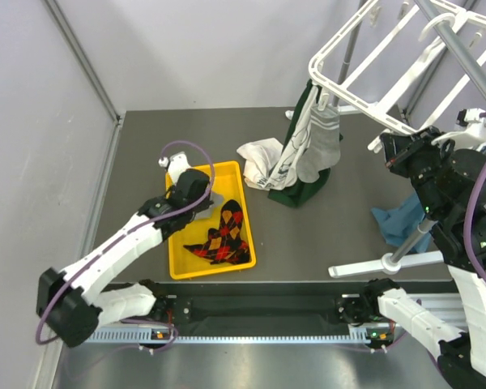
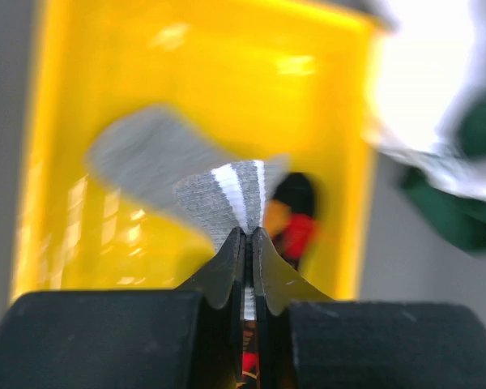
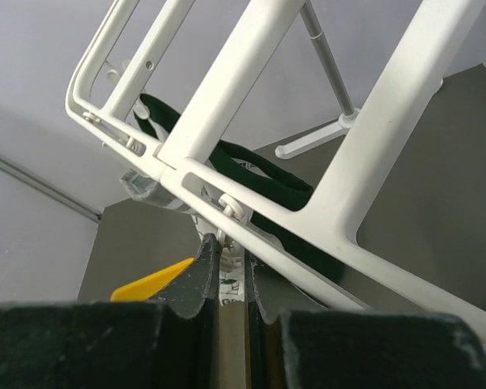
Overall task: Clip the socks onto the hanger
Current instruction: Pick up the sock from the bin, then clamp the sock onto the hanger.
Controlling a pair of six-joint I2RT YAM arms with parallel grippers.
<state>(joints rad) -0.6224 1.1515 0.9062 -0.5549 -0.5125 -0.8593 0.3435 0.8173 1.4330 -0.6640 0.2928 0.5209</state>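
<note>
Grippers both closed: left on grey sock [image 2: 211,203], right on clip [image 3: 228,263]

The left gripper [image 2: 249,235] is above the yellow tray [image 1: 185,258] at the table's [image 1: 324,235] left side. Its jaws are pressed together on a fold of the grey sock, and white stripes on the cuff show just above the fingertips. The rest of that sock trails off toward the tray's back wall. The argyle pair [image 1: 224,235] lies loose in the same tray, just right of the gripper and nearer the front edge.

The right gripper [image 3: 229,253] is raised under the hanger [image 3: 245,69], which tilts high over the table's far right, held on the pole [image 1: 462,61]. Its jaws stand almost together, with a small white clip nipped between them right below a cross bar.

Another grey sock with striped cuff [image 1: 326,146] hangs from the hanger's near corner, beside a dark green cloth [image 1: 304,193] and a white cloth [image 1: 261,162] bunched on the table. A blue cloth [image 1: 397,223] lies by the right arm.
</note>
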